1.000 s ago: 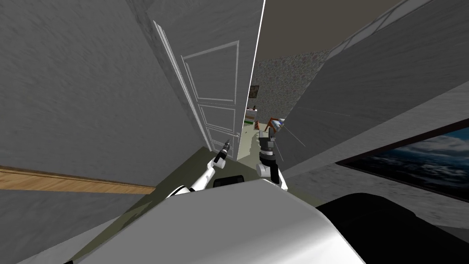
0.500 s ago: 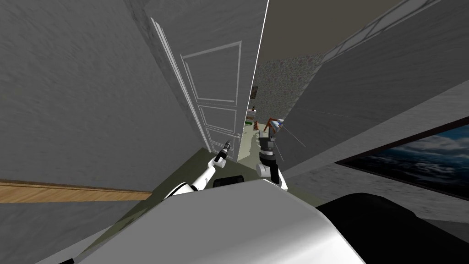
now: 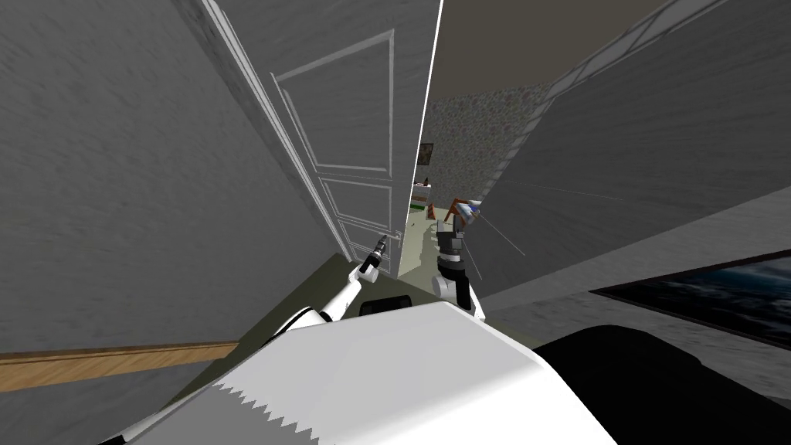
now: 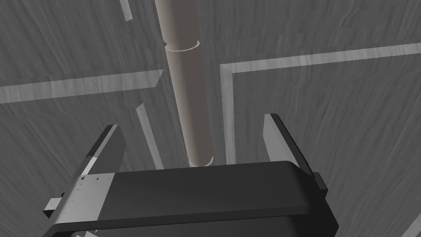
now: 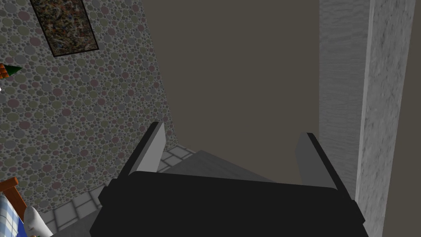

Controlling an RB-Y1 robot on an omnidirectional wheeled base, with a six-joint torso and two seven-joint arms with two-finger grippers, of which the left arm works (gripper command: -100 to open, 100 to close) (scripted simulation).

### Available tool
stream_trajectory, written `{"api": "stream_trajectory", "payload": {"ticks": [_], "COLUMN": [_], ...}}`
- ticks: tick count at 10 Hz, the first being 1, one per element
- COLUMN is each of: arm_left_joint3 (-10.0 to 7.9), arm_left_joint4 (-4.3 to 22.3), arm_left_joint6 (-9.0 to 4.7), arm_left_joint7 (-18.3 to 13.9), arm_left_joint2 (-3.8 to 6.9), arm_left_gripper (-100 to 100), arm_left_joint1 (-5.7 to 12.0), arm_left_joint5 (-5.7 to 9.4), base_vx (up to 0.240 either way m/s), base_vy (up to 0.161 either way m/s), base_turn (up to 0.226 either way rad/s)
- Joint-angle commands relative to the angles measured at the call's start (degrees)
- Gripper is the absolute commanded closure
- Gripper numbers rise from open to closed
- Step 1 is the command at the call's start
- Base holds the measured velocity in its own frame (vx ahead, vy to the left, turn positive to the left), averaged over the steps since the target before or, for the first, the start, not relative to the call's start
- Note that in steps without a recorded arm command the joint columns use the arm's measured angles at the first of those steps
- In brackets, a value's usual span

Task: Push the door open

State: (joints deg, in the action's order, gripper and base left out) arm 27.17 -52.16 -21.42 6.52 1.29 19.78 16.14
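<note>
Door ajar, left hand released at its handle

The grey panelled door (image 3: 347, 131) is seen ahead and to the left, standing ajar, with a narrow gap along its right edge; through the gap a pebble-patterned wall (image 3: 471, 131) is visible far off. The left hand (image 4: 192, 125) is held close to the door face near that edge, its fingers spread on either side of the pale cylindrical handle (image 4: 185, 82) without pressing it. The right hand (image 5: 232, 135) is raised just right of the door's edge, before the gap, its fingers likewise spread and grasping nothing.
</note>
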Motion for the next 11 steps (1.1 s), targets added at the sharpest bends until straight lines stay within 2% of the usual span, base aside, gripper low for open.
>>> {"api": "stream_trajectory", "payload": {"ticks": [1, 3, 4, 5, 10, 11], "arm_left_joint3": [-0.28, -0.55, -0.4, -0.4, -0.4, -1.38], "arm_left_joint4": [0.03, 0.3, 0.76, 0.76, 0.76, 0.82], "arm_left_joint6": [-0.01, -0.14, -0.44, -0.44, -0.44, -0.54], "arm_left_joint7": [0.05, 0.05, -0.05, -0.05, -0.05, 0.1], "arm_left_joint2": [-0.69, -2.27, -1.82, -1.82, -1.82, -1.08], "arm_left_gripper": [-100, -100, -100, 100, 100, 100], "arm_left_joint1": [-0.03, 0.05, 0.2, 0.2, 0.2, 0.59], "arm_left_joint5": [-0.07, -0.13, -0.11, -0.11, -0.11, -0.02], "base_vx": [0.164, 0.15, 0.066, -0.009, -0.005, 0.078], "base_vy": [-0.09, -0.068, -0.028, 0.003, 0.003, -0.076], "base_turn": [-0.025, -0.021, -0.001, 0.004, -0.004, 0.021]}}
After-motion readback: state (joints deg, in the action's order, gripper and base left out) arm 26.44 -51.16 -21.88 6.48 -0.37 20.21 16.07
